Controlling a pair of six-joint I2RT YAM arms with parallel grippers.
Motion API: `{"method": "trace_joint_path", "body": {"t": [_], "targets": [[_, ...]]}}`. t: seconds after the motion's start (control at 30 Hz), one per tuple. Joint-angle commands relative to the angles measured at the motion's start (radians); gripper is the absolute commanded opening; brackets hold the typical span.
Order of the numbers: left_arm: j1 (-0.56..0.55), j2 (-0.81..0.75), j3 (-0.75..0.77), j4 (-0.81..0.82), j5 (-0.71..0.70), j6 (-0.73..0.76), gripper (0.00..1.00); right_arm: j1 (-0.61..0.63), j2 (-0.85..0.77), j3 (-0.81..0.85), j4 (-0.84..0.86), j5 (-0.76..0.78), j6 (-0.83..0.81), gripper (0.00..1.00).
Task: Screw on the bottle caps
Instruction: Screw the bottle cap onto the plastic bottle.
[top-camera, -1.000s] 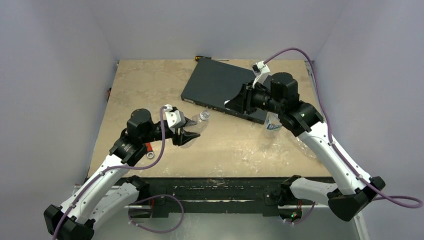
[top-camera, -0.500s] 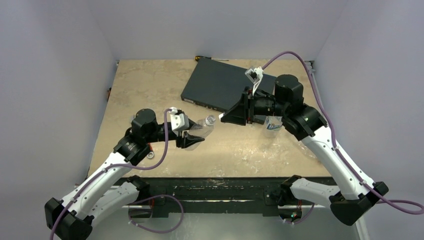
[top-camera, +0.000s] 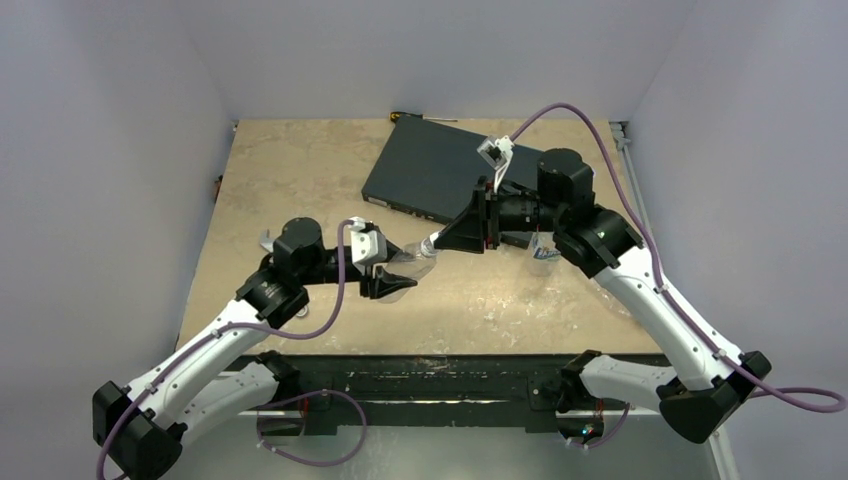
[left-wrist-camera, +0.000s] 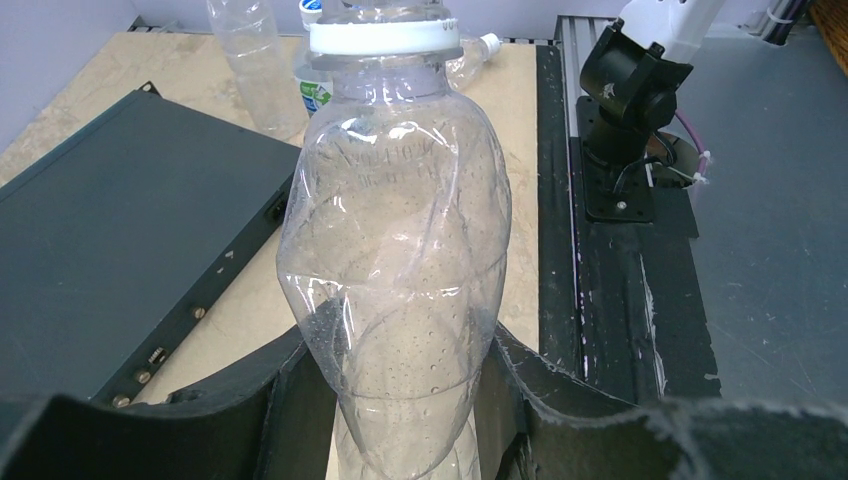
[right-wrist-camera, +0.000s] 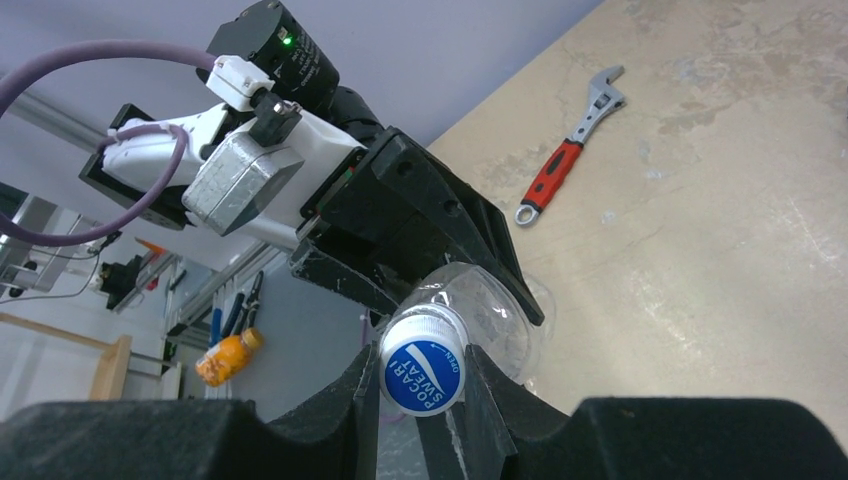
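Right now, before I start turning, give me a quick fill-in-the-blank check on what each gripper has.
1. The left gripper holds the clear bottle; the right gripper pinches a ____ cap at its mouth.
2. The cap's print reads POCARI ____.
3. The wrench has a ____ handle.
Missing: blue; SWEAT; red.

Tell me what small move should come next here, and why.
Probably a twist of the right gripper about the cap's axis, with the left gripper holding steady. The blue cap is pinched between the right fingers at the neck of the clear bottle, which the left gripper clamps around its body. Whether the threads have caught cannot be told.
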Motion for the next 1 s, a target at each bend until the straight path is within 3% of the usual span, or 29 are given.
{"method": "trace_joint_path", "body": {"t": [0.0, 0.3, 0.97], "targets": [[-0.012, 0.008, 0.011, 0.065, 0.007, -0.003, 0.30, 0.028, 0.013, 0.031, -0.008, 0.011, -0.038, 0.09], [-0.024, 0.035, 0.029, 0.043, 0.006, 0.005, 0.25, 0.043, 0.042, 0.121, -0.195, 0.061, -0.171, 0.09], [-0.031, 0.117, 0.116, 0.004, 0.078, -0.033, 0.19, 0.125, 0.075, 0.192, -0.382, 0.147, -0.294, 0.08]]}}
